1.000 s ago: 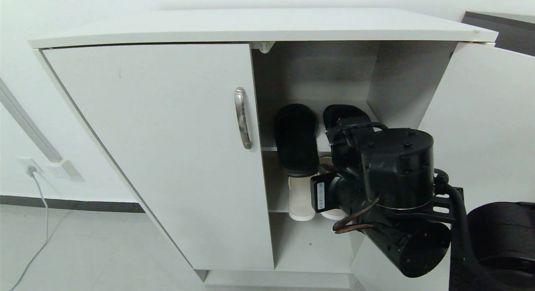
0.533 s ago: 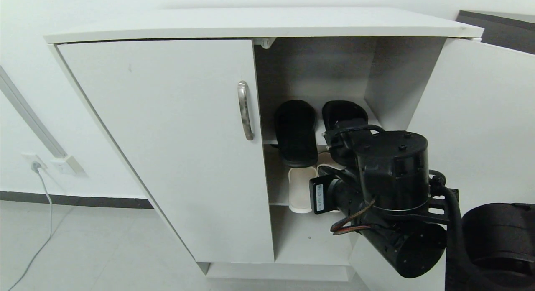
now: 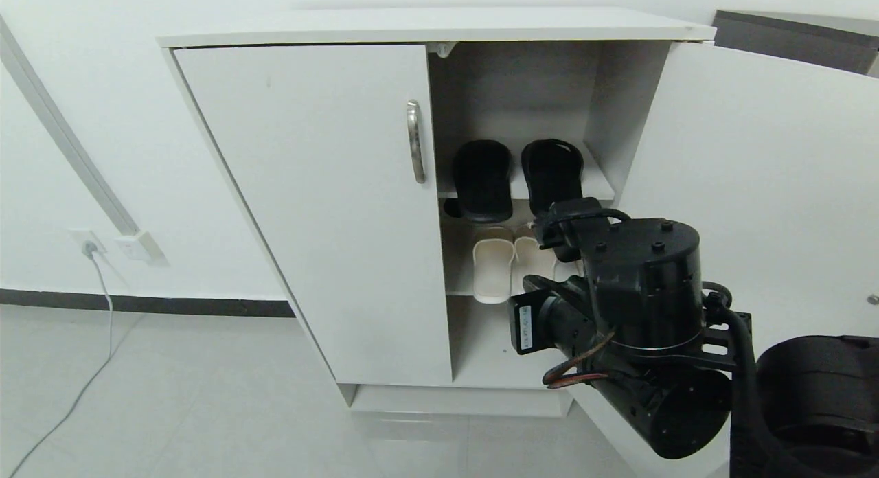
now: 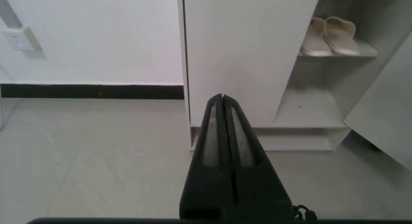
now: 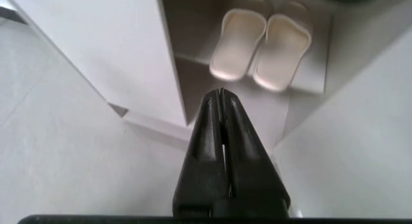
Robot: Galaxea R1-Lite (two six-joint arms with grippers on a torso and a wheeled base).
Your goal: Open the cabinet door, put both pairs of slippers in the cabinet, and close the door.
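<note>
Cabinet [image 3: 426, 26] holds black slippers [image 3: 482, 179] above cream slippers [image 3: 493, 270]; left gripper [image 4: 222, 102] and right gripper [image 5: 222, 95] clenched empty.

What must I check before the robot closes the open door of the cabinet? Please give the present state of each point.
1. Black slippers lie on the upper shelf: ok.
2. White slippers lie on the middle shelf: ok.
3. Right pincer is shut and empty: ok.
4. Left pincer is shut and empty: ok.
5. Right door stands wide open, left door is shut: ok.
6. One black slipper's heel juts over the shelf edge; will the door clear it: cannot tell.
</note>
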